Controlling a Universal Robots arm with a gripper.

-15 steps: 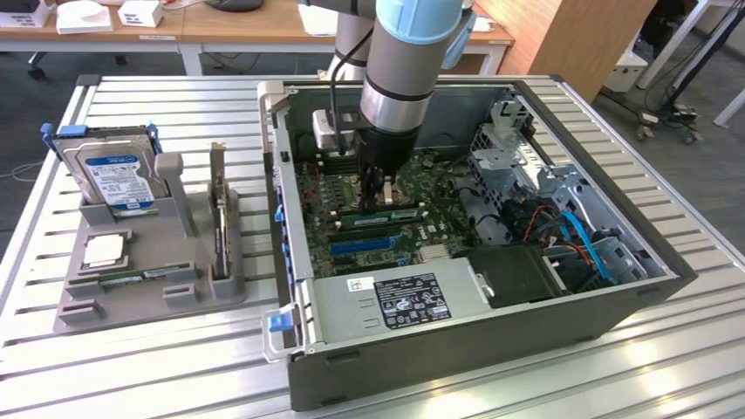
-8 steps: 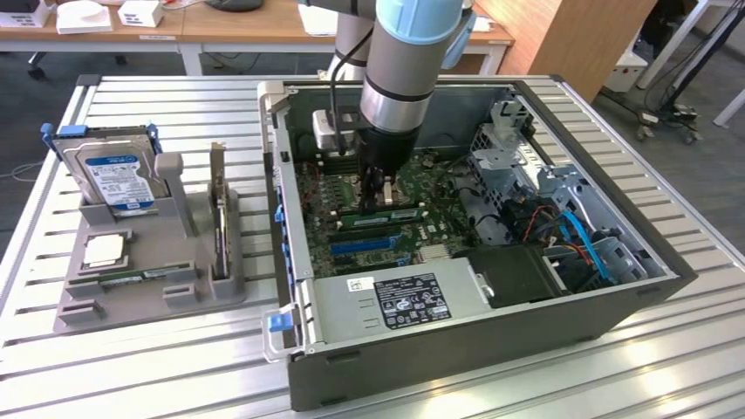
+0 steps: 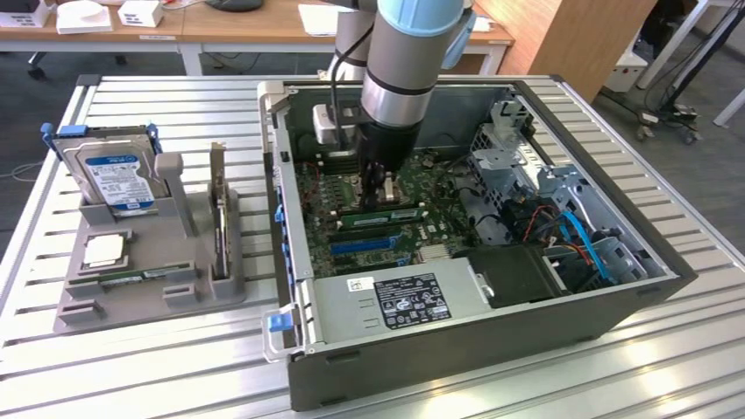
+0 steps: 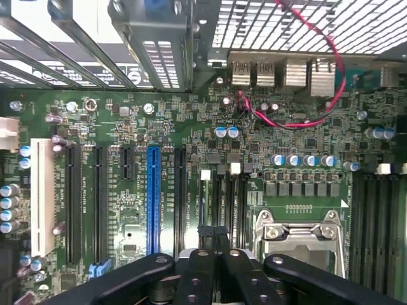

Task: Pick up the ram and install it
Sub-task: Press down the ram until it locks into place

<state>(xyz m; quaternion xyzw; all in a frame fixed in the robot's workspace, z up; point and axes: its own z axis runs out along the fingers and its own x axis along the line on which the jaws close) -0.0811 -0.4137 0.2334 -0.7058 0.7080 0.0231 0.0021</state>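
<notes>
The scene is evenly lit from above in bright, diffuse light, with soft shadow cast inside the computer case [image 3: 588, 301], mild glare seen on the slatted metal table [image 3: 140, 367], and the motherboard [image 4: 191, 146] rendered sharply while the nearest gripper [image 4: 216, 244] parts are slightly blurred.

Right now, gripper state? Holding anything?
Gripper: fingers closed, low over the motherboard inside the open PC case. Can't tell whether the ram is between them.

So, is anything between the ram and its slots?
Nothing visible. The ram lies along the slots on the motherboard, directly under the shut gripper. I cannot tell whether it is fully seated.
</notes>
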